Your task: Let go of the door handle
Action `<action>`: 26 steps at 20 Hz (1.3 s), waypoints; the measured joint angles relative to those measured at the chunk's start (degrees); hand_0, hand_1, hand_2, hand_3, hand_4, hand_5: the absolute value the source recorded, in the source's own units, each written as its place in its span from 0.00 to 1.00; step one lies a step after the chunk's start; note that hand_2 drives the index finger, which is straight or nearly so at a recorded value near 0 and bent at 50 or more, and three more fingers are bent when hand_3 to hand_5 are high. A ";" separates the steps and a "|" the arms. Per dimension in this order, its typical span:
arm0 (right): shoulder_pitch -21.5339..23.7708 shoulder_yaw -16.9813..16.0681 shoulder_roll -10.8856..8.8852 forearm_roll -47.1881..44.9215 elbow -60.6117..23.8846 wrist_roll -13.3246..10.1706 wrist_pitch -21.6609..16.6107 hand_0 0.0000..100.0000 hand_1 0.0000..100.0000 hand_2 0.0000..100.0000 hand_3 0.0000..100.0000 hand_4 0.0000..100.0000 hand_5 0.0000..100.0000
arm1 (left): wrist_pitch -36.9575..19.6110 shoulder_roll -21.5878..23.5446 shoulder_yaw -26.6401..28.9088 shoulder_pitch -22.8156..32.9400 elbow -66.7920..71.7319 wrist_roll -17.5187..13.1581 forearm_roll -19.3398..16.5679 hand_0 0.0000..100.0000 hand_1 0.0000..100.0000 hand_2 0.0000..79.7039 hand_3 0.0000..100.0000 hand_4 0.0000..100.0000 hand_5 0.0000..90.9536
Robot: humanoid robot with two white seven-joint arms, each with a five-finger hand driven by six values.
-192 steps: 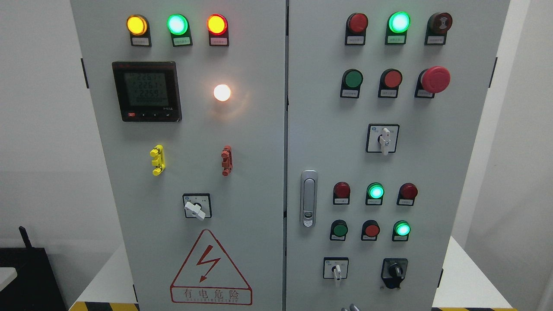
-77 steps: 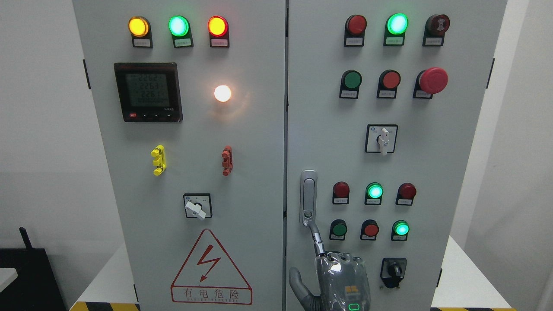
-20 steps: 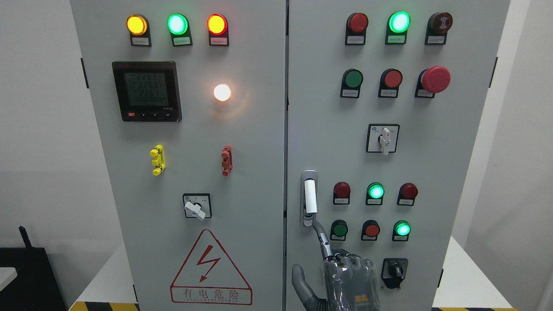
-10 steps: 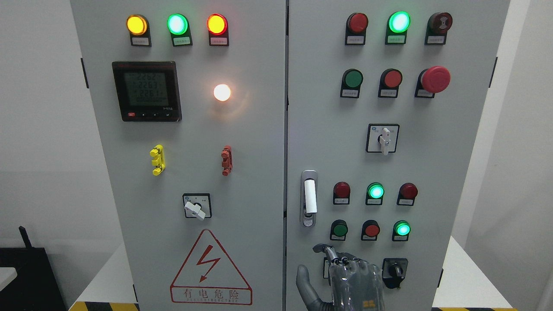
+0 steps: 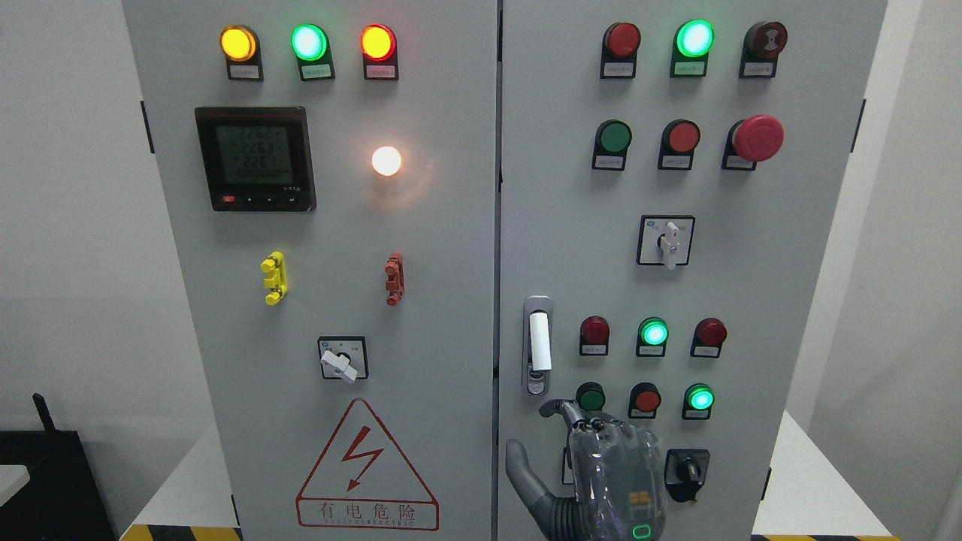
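Here the door handle [image 5: 538, 346] sits at the right door's left edge, its white lever showing. My right robot hand [image 5: 601, 466] hangs just below it, not touching, fingers curled, holding nothing.

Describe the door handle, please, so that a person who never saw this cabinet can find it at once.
Look at the grey cabinet's right door, along its left edge beside the centre seam. The door handle is the tall silver oval plate there, with a white lever standing out of it. Everything beside it is a round button or lamp; the right hand is just below it.
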 measured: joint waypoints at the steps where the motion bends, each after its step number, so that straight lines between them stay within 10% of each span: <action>1: -0.24 -0.04 0.01 -0.01 0.01 0.13 0.07 0.25 0.52 1.00 1.00 1.00 0.96 | 0.00 0.00 0.00 0.00 0.00 0.00 0.00 0.12 0.39 0.00 0.00 0.00 0.00; 26: -7.13 -1.09 0.07 -0.43 2.36 2.63 4.72 0.32 0.46 1.00 1.00 1.00 0.96 | 0.00 0.00 0.00 0.00 0.00 0.00 -0.01 0.12 0.39 0.00 0.00 0.00 0.00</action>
